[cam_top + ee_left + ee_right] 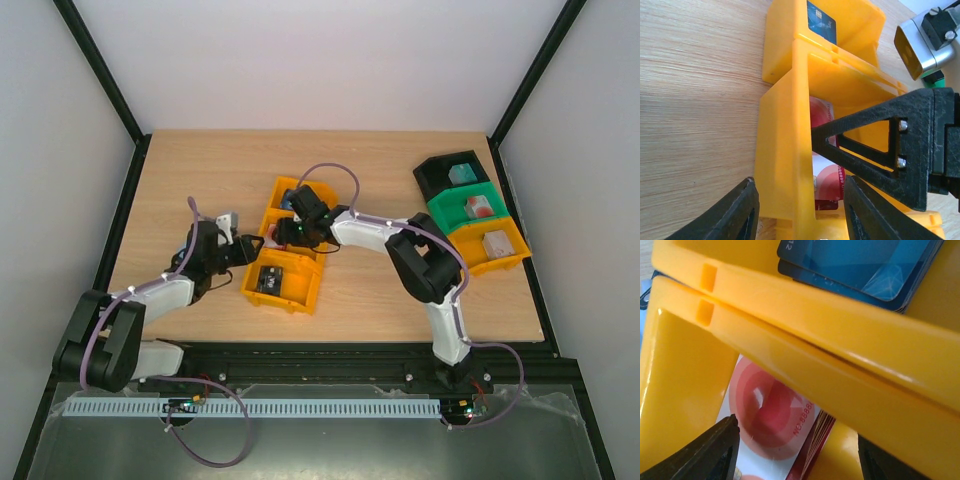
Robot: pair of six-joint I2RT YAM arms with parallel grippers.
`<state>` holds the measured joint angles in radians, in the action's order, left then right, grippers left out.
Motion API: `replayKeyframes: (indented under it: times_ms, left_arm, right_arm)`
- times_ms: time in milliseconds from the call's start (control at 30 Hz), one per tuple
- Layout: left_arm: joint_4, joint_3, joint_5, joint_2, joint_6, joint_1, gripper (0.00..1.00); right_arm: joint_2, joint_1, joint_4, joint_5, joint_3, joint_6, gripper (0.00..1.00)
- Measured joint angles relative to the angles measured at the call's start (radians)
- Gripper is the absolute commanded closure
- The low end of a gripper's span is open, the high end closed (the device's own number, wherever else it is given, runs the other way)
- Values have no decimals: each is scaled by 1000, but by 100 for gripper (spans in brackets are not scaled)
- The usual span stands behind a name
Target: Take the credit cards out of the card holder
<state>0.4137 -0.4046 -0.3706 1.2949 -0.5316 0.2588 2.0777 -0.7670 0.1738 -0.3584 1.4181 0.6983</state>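
Observation:
The credit cards lie in a yellow three-compartment bin (304, 290). A stack of red-and-white cards (765, 410) (829, 184) fills the middle compartment, blue cards (860, 265) (821, 21) the far one, and a dark card (268, 280) the near one. My right gripper (291, 231) (797, 460) is down inside the middle compartment, open above the red stack, holding nothing. My left gripper (248, 250) (800, 215) is open and straddles the bin's left wall (782, 150), one finger outside, one inside. Whether the card holder is in view isn't clear.
A row of small black (436, 172), green (446, 211) and yellow (518, 257) bins with small items stands at the back right. The right arm reaches across the table's middle. Dark frame posts flank the wooden table (180, 180).

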Motion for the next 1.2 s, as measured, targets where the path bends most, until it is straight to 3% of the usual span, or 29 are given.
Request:
replayKeyframes:
  times_ms: [433,600,1033,1200]
  left_arm:
    - [45,1,100,45,-12,39,58]
    - [47,1,112,48,-15,39,57]
    - [47,1,122,48,-16,39,56]
    - [48,1,125,48,-16,39,56]
  right_arm:
    - [21,-12,44,104,40,-47,54]
    - [8,-12,56,123,39,-74,75]
    - [5,1,57,100,39,-69,78]
    - [-2,6,77,114,39,-79,74]
